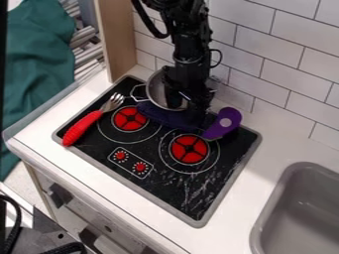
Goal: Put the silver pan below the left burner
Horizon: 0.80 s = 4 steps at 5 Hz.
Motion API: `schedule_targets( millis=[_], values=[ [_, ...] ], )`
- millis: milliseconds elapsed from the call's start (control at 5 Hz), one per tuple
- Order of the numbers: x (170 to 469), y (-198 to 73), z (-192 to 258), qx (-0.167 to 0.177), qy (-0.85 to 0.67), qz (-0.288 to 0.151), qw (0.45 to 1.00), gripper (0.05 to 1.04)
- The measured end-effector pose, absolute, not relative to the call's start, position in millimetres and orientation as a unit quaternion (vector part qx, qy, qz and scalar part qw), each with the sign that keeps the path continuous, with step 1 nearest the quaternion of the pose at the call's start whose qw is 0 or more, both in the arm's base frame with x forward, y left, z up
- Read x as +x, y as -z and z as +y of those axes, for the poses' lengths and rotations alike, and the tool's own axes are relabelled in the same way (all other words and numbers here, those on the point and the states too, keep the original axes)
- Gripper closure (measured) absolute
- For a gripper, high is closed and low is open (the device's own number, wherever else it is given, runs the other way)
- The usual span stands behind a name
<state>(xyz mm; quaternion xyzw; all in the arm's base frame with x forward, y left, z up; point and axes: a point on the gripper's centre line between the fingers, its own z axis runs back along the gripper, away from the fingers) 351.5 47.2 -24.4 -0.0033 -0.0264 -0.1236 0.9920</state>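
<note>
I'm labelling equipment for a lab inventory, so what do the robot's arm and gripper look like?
The arm is black, built of chunky, angular joined sections. A thick black cable bows out near its top, and a thinner dark loop sticks out lower down. The gripper is black too.

Near the back edge of the cooktop (177,191), the silver pan (156,90) looks metal and smooth. The cooktop itself is smooth, glossy black, with pale streaks toward its front corner. By its left corner, the fork (83,127) has shiny metal tines and a ribbed red handle that looks plastic. The purple utensil (224,126) by the back-right edge looks smooth and plastic. Around the cooktop, the white counter (278,141) is smooth. The wall tiles (278,64) are smooth too, the upright panel (114,37) looks wooden, and the green cloth (39,47) hangs in soft folds.
</note>
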Motion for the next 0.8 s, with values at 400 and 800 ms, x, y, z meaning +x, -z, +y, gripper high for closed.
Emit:
schedule_targets(
  millis=[400, 800],
  values=[
    [352.3, 16.0, 54.4, -0.004, 0.117, -0.041, 0.992, 0.867],
    [351.4, -16.2, 64.3, -0.017, 0.100, -0.085, 0.991, 1.026]
  ],
)
